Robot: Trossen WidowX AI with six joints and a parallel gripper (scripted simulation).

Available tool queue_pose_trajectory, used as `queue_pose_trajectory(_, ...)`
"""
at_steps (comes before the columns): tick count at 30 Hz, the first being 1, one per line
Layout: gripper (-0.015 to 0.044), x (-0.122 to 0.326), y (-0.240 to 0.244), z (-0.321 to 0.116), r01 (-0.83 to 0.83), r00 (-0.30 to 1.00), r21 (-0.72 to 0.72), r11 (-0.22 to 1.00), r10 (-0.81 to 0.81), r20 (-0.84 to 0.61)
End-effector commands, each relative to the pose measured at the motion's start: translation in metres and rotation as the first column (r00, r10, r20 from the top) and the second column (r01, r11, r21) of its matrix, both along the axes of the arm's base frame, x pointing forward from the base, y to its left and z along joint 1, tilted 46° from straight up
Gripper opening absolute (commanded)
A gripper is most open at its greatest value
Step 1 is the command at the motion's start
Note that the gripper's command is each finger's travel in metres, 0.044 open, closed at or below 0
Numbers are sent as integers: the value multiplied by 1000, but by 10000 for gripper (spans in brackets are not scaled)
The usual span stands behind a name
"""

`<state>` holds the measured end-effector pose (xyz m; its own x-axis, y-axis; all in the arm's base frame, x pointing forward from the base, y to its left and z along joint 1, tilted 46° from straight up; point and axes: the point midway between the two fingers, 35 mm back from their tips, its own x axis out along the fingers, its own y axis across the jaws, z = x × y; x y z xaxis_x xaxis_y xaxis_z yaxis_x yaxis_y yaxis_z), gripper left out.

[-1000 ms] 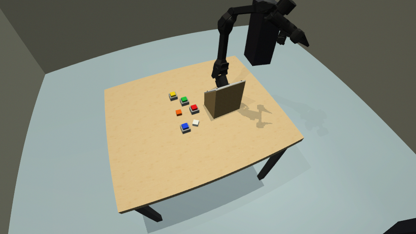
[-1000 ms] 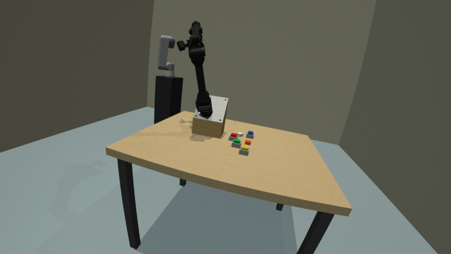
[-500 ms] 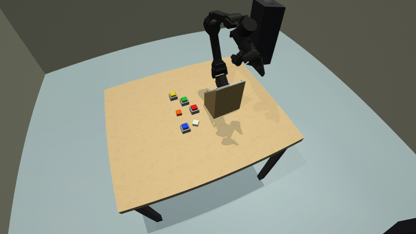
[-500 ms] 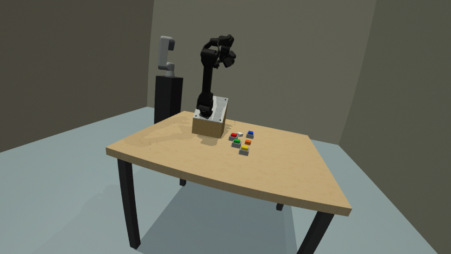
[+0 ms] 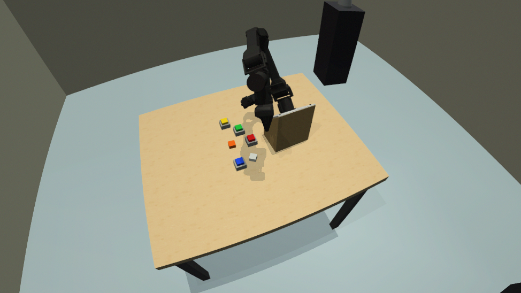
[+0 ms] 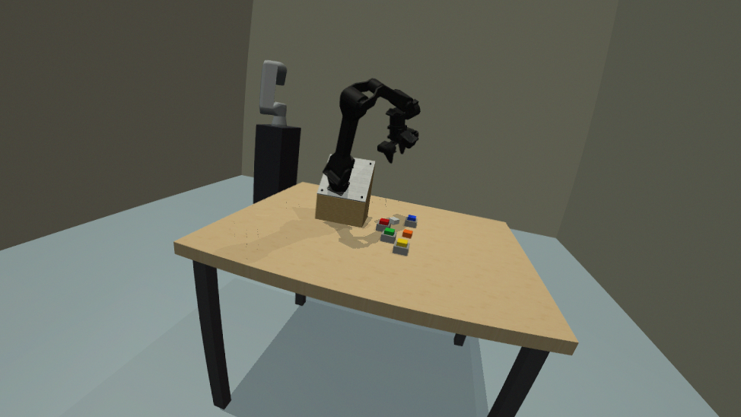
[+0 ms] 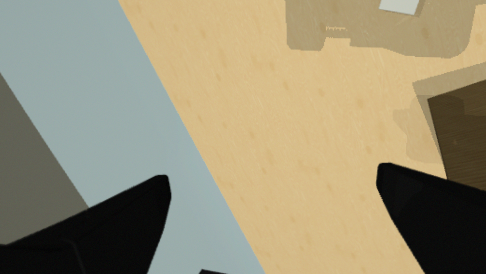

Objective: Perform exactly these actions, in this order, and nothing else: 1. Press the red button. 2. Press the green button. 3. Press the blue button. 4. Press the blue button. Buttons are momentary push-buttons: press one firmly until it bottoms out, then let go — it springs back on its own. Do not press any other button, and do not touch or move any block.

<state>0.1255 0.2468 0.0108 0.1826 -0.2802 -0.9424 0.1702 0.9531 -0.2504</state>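
Note:
My gripper (image 5: pixel 255 116) (image 6: pixel 396 157) (image 7: pixel 272 180) is open with nothing between its fingers. It hangs high above the table, in the exterior view up and to the left of the blue button. The red button (image 5: pixel 251 138) (image 6: pixel 383 221) sits between the arm's box and the orange block. The green button (image 5: pixel 238 127) (image 6: pixel 389 230) is beside the red one. The blue button (image 5: pixel 239 161) (image 6: pixel 411 218) stands apart, past the white block. All three caps look raised. No button shows in the wrist view.
A yellow button (image 5: pixel 224 121) (image 6: pixel 402 242) is beside the green one. An orange block (image 5: pixel 231 144) (image 6: pixel 408 233) and a white block (image 5: pixel 253 156) (image 6: pixel 394 221) (image 7: pixel 400 5) lie among the buttons. The arm's wooden box (image 5: pixel 293 129) (image 6: pixel 341 210) (image 7: pixel 467 135) stands on the table (image 5: pixel 204 211) (image 6: pixel 466 280) (image 7: pixel 280 125).

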Motion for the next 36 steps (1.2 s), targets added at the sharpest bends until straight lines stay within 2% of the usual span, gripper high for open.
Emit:
queue_pose_trajectory(1, 400, 34, -68, 2, -100, 995, -195, 976, 101, -5)
queue_pose_trajectory(8, 400, 56, -177, 12, -275, 960, -481, 833, 211, -183)
queue_pose_trajectory(16, 400, 56, -180, 12, -279, 959, -486, 828, 212, -189)
queue_pose_trajectory(22, 242, 68, -221, -29, -279, 959, -487, 827, 212, -189)
queue_pose_trajectory(30, 32, 68, -222, -31, -279, 959, -488, 827, 212, -188)
queue_pose_trajectory(36, 20, 68, -222, -31, -279, 959, -488, 827, 212, -188)
